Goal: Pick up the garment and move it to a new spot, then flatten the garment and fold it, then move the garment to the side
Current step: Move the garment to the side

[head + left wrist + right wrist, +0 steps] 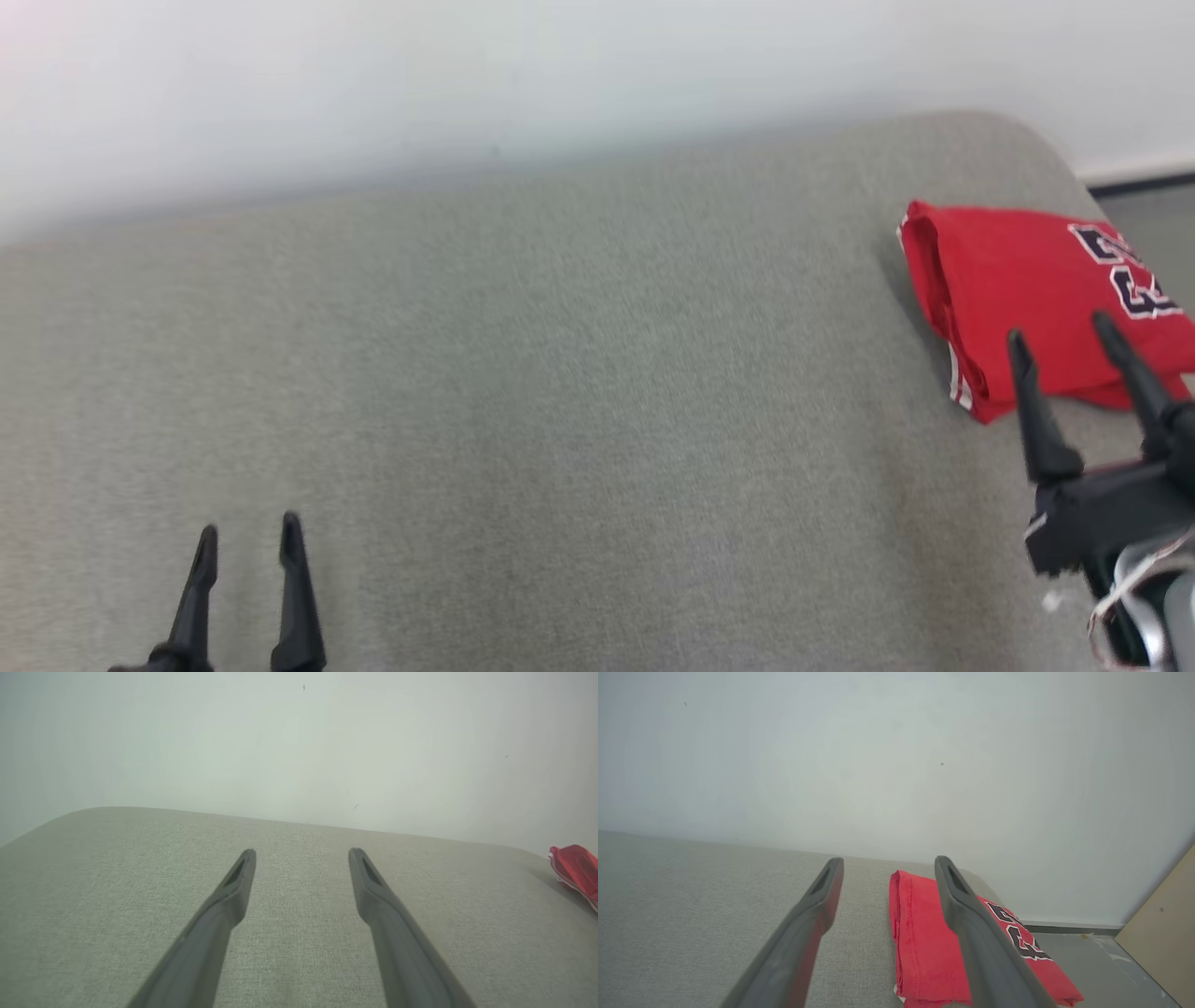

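Note:
The garment (1036,280) is a red jersey with dark lettering, folded into a compact stack at the far right end of the grey cushioned surface (560,373). It also appears in the right wrist view, garment (924,942), and at the right edge of the left wrist view, garment (577,868). My right gripper (1060,331) hovers open just in front of the garment's near edge, nothing between its fingers. My left gripper (250,530) stands open at the lower left over bare fabric, far from the garment.
A pale wall (467,84) runs behind the surface. To the right of the surface lies grey floor (1101,961) with a tan board (1162,924) leaning at the far right. The surface's right end is rounded.

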